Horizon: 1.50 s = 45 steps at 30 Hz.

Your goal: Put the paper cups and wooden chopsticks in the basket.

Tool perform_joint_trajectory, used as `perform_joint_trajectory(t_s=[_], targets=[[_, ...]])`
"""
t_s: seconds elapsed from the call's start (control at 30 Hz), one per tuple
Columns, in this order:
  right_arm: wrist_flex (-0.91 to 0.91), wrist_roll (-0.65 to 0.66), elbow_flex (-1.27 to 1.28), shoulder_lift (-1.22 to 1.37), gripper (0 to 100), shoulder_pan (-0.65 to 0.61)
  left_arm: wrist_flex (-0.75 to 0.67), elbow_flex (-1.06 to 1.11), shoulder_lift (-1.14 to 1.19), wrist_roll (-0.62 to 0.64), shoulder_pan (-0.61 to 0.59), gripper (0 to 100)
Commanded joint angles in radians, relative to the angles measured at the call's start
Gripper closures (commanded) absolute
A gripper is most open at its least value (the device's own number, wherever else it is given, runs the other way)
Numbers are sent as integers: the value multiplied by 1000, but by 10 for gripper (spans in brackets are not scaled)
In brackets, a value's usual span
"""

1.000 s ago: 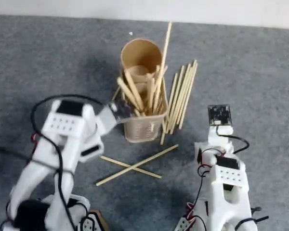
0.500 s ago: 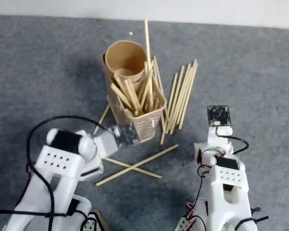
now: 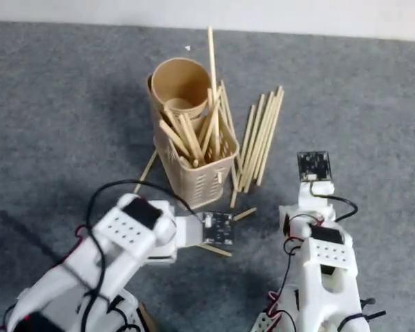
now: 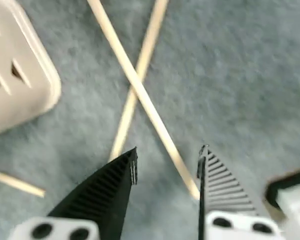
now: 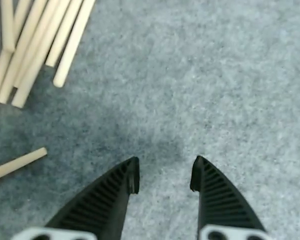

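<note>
A cream slotted basket [image 3: 197, 173] stands mid-table holding a brown paper cup [image 3: 178, 81] and several wooden chopsticks [image 3: 194, 135]. A loose bundle of chopsticks [image 3: 259, 135] lies just right of it. My left gripper [image 3: 218, 229] hangs on the near side of the basket. It is open [image 4: 168, 159] low over two crossed chopsticks [image 4: 140, 92], with one stick running between its fingers and the basket's corner [image 4: 20, 85] close by. My right gripper [image 3: 313, 166] is open [image 5: 165, 175] over bare carpet, near the bundle's ends [image 5: 35, 45].
Grey carpet covers the table. One chopstick [image 3: 146, 171] lies left of the basket and a stick end [image 5: 15, 165] shows near my right gripper. A pale strip runs along the far edge [image 3: 207, 10]. Open carpet spreads on both sides.
The basket with the cup shifted left a second ago. My left gripper drew back from the basket's side and swung right and nearer, over the crossed chopsticks. The right arm stayed still.
</note>
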Motion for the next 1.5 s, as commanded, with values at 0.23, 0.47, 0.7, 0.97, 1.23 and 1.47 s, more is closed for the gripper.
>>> perform_joint_trajectory(t_s=[0.23, 0.47, 0.7, 0.97, 1.23, 1.47], targets=[[-84, 5, 33, 4, 818, 4, -301, -5, 266, 3, 13, 780], [-84, 5, 33, 4, 818, 4, -293, -30, 328, 3, 13, 957], [-84, 5, 35, 4, 818, 4, -193, -79, 321, 3, 62, 997], [-85, 3, 36, 4, 818, 4, 41, -335, 321, 72, 170, 997], [-85, 2, 36, 2, 818, 10, 319, -789, 321, 195, 312, 997], [-108, -84, 33, -5, 818, 85, 497, -1356, 332, 321, 351, 997]])
